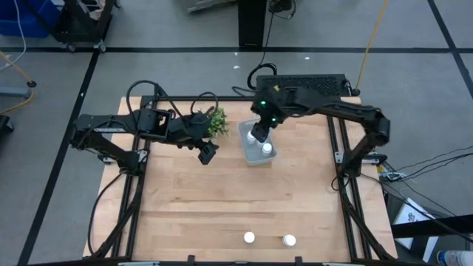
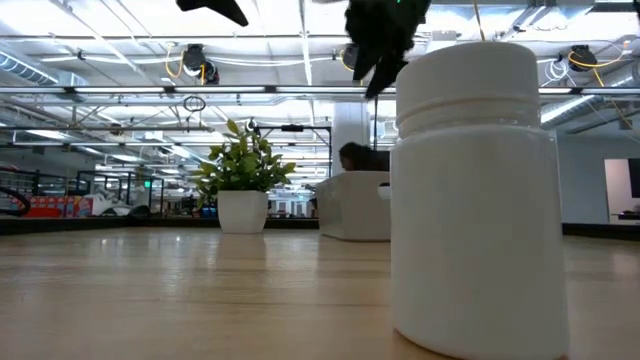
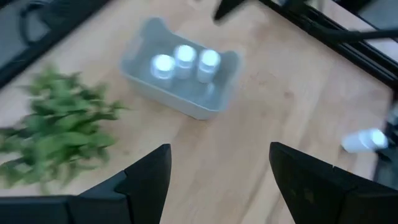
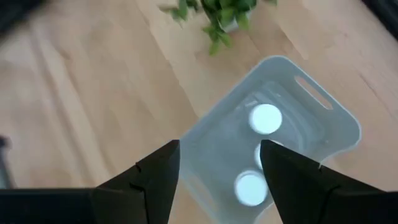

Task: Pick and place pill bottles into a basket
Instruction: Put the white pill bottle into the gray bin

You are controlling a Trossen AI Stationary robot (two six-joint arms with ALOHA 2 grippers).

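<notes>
High view: my right hand [image 1: 260, 135] hung over the basket [image 1: 258, 145], which sat on the tabletop [image 1: 222, 199] just beside the potted plant [image 1: 216, 122]. Right wrist view had my fingers [image 4: 158, 180] parted and empty above the basket [image 4: 323, 118], with three white pill bottles [image 4: 265, 119] standing inside it. Left wrist view agreed: three bottles [image 3: 185, 55] close together in the basket [image 3: 140, 53], the plant [image 3: 59, 127] near it.

My left hand [image 1: 208, 152] hovered over bare tabletop just left of the basket, near the plant. Its fingers [image 3: 146, 177] were spread, holding nothing.

Two pill bottles remained outside the basket, well apart from it, near the tabletop's front edge: one [image 1: 250, 238] and another [image 1: 290, 240] near each other. Left wrist view caught one bottle [image 3: 367, 140] far off on the wood. Low view was dominated by a white bottle [image 2: 475, 200] standing upright right in front of the camera; behind it were the basket [image 2: 355, 205] and the plant in its white pot [image 2: 242, 185], with my right hand [image 2: 380, 40] above the basket.
</notes>
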